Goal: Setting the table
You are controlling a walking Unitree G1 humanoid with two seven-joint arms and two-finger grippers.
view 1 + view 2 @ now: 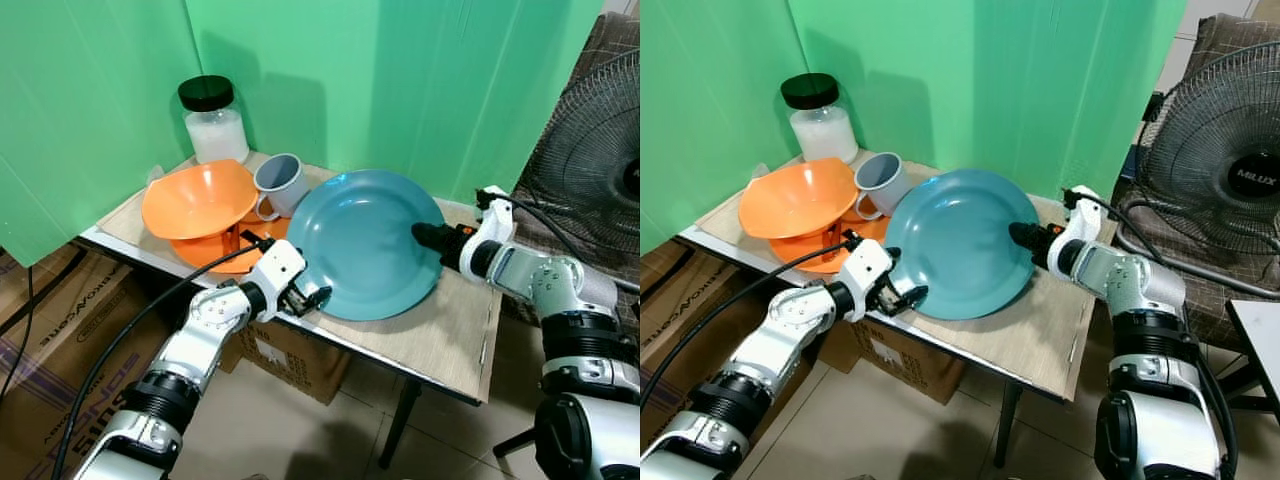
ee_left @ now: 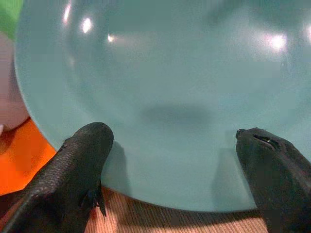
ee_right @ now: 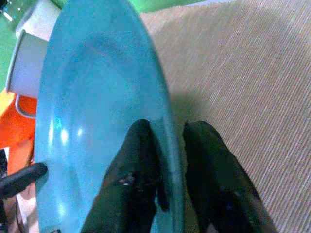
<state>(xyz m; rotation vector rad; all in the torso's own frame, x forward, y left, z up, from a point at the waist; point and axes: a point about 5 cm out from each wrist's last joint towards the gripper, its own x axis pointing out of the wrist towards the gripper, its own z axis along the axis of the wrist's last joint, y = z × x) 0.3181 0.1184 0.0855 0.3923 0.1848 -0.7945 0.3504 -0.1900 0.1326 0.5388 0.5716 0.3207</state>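
Right gripper [image 3: 167,165] grasping the rim of a round teal plastic plate [image 1: 365,240], tilted over the tan-matted table [image 1: 455,330].
Left gripper [image 2: 172,160] spread wide at its near edge, apparently not touching; grey mug [image 1: 282,185] behind.

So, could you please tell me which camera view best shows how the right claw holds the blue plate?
The right wrist view: the right claw has one finger on each face of the blue plate rim. The eye views show the plate tilted, its near edge on the table; the left wrist view shows the open left claw at that edge.
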